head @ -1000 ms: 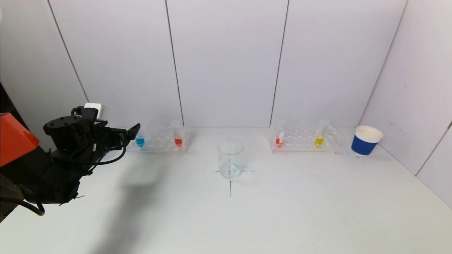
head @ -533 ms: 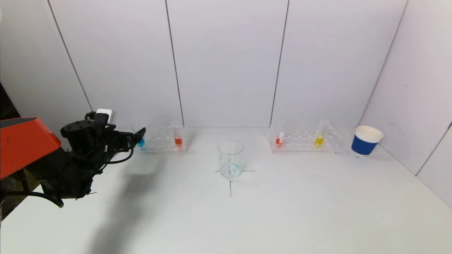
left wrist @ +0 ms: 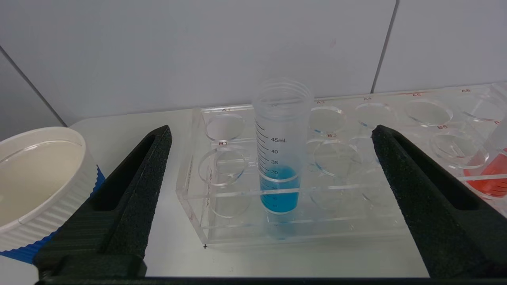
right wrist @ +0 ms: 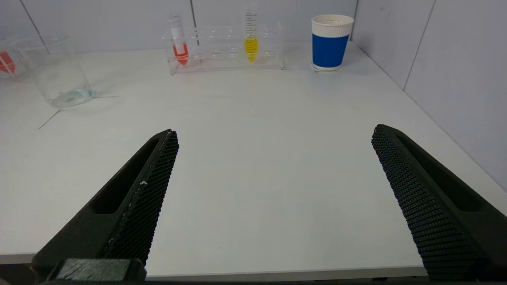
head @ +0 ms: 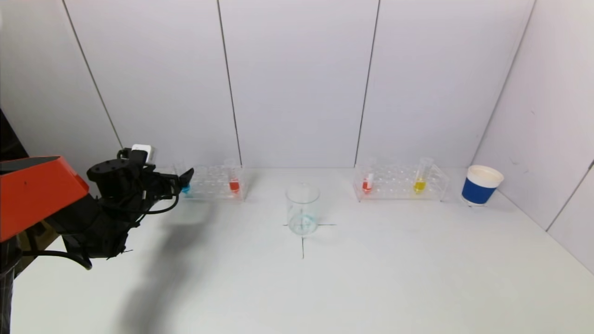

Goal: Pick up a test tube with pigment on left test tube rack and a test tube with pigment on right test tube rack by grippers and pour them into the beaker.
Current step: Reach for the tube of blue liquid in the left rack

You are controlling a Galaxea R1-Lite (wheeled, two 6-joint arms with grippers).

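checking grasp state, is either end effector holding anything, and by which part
Nothing held. The left end effector is open around the blue tube; the right end effector is open over bare table.

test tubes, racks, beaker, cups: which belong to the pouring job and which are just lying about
In the job: blue tube, left gripper open around it, left rack, right rack, yellow tube, beaker.
Lying about: blue cup, second cup.

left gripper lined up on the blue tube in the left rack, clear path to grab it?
Probably yes. The left gripper is open, its fingers either side of the blue tube, which stands upright in the left rack. The neighbouring holes are empty, and the red tube sits well off to one side.
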